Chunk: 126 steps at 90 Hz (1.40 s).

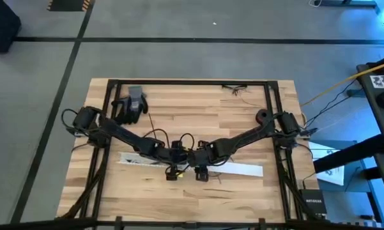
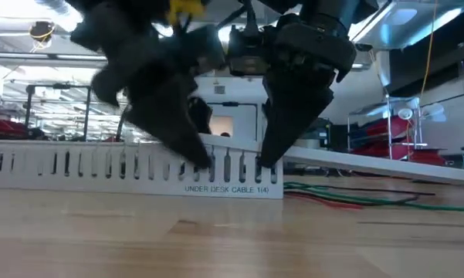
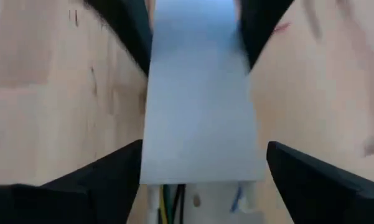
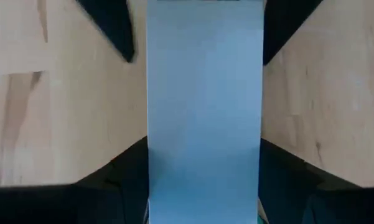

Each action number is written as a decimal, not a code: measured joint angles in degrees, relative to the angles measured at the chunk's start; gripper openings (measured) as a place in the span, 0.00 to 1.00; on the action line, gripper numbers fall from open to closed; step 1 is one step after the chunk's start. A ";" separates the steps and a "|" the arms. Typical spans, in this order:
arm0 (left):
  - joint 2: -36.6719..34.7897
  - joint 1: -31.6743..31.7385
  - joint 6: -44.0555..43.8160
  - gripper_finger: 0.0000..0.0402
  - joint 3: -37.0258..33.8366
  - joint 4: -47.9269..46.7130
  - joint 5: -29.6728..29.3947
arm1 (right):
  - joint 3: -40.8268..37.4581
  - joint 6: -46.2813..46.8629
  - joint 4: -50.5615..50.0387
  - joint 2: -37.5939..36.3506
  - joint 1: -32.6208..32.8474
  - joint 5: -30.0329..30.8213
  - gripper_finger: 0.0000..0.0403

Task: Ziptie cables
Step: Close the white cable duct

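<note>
Both grippers are working side by side near the surface's (image 1: 243, 128) front-middle, the left gripper (image 1: 172, 172) and right gripper (image 1: 202, 173) each straddling the white strip (image 1: 239, 168) with jaws released. Cables (image 2: 355, 197) are lying on the surface beside the strip's end. A glove (image 1: 131, 105) is resting near the back-left corner.

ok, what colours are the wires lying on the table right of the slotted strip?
Green, red and black wires, seen best in the low view.
</note>
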 joint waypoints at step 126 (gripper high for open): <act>-8.65 -3.64 -11.90 0.82 -0.61 -17.45 -9.66 | 5.65 -4.26 5.00 2.23 -0.09 2.63 0.57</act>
